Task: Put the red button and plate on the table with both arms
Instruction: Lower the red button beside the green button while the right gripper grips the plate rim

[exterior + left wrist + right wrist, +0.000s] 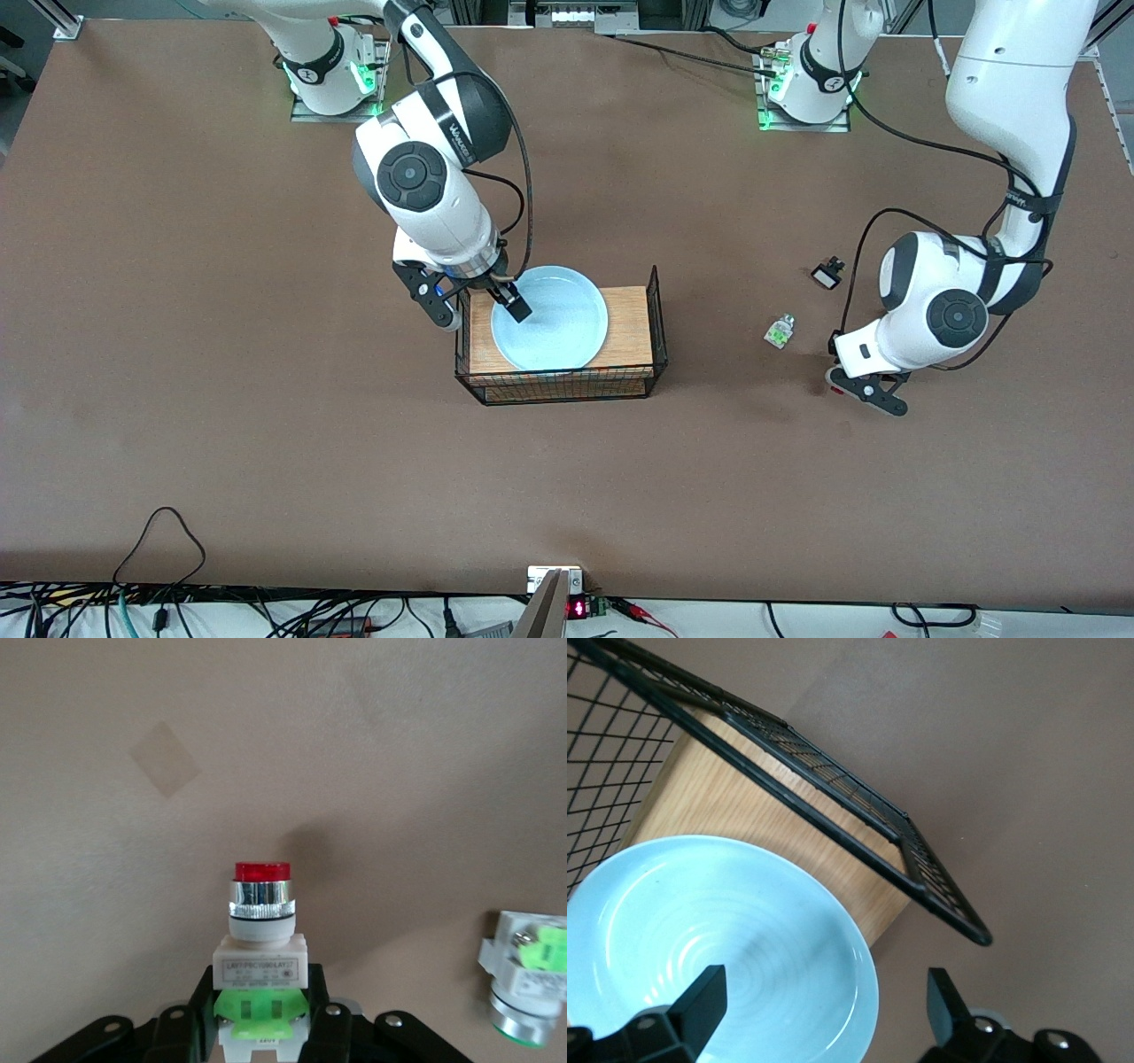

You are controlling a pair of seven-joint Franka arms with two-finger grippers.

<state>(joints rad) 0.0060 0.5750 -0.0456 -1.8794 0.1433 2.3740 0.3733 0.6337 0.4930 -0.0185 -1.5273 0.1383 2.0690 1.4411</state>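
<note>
The pale blue plate (558, 323) lies on the wooden tray (631, 330). My right gripper (483, 312) is open at the plate's rim toward the right arm's end, one finger inside the plate (726, 930) and one outside it; in its wrist view the right gripper (824, 1005) straddles the rim. My left gripper (873, 397) is low over the table (266, 399) at the left arm's end. It (261, 992) is shut on the green back of the red button (260, 912). The button is hidden under the wrist in the front view.
The tray has black wire sides (567, 385), also seen in the right wrist view (833, 806). A whitish-green part without a red cap (780, 330) lies on the table beside the left gripper and shows in the left wrist view (527, 979). A small black-and-white part (827, 273) lies farther from the camera.
</note>
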